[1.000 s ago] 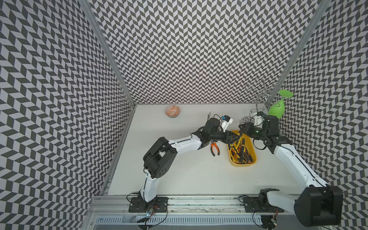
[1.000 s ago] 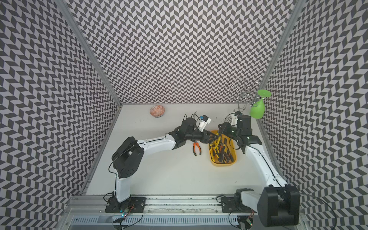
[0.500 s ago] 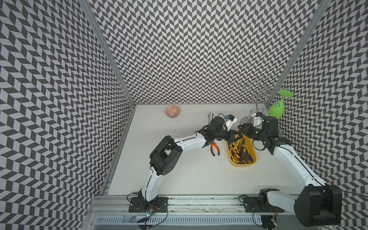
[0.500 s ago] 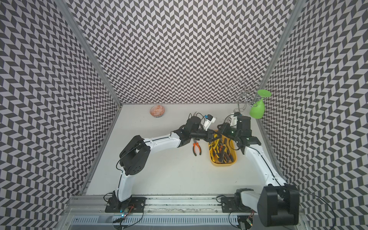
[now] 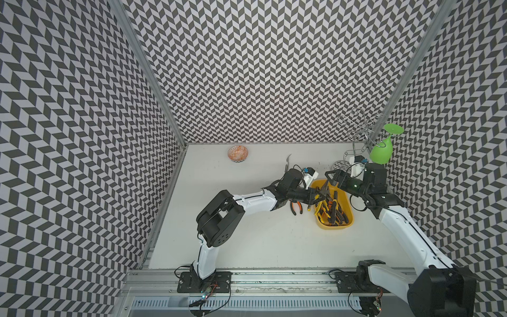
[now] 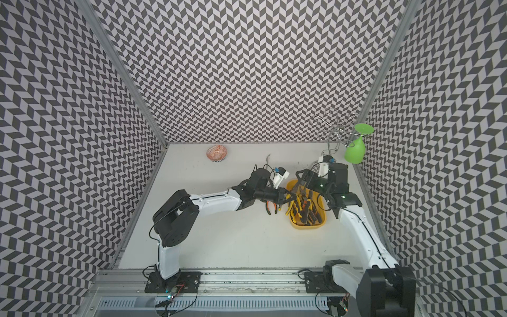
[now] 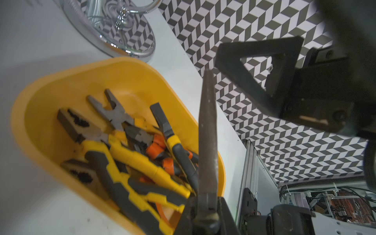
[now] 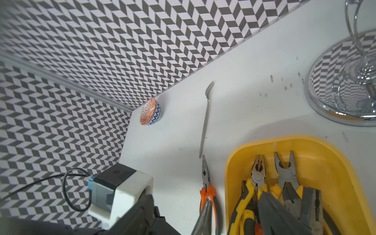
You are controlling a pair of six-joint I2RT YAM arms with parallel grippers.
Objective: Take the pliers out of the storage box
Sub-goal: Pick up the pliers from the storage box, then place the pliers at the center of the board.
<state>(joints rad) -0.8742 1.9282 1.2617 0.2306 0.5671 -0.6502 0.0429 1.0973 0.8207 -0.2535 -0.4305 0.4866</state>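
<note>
My left tool (image 5: 315,198) clamps long-nosed pliers (image 7: 207,132) over the storage box (image 5: 348,219); my right tool (image 5: 333,179) stands wide. Next, I should swing them out to the bench (image 5: 260,233).

Bright, flat, diffuse light from above, no hard source visible. Tabletop (image 5: 247,233) near-white in both top views, not blown out. Shadows soft and faint: grey smudge under the left arm (image 5: 252,201), soft band beside the storage box (image 7: 67,81) in the left wrist view. Top views sharp throughout; chevron walls (image 5: 274,68) splay toward the corners, wide-lens stretch. Left wrist view: long-nosed pliers (image 7: 207,132) slightly soft, right hand (image 5: 330,179) just a dark, blurry-edged finger (image 7: 254,48). Chrome stand base (image 7: 114,36) throws small glints and mirrors the wall pattern. Right wrist view: far bowl (image 8: 150,112) and fork (image 8: 205,118) crisp, nearest dark finger (image 8: 280,215) out of focus.
</note>
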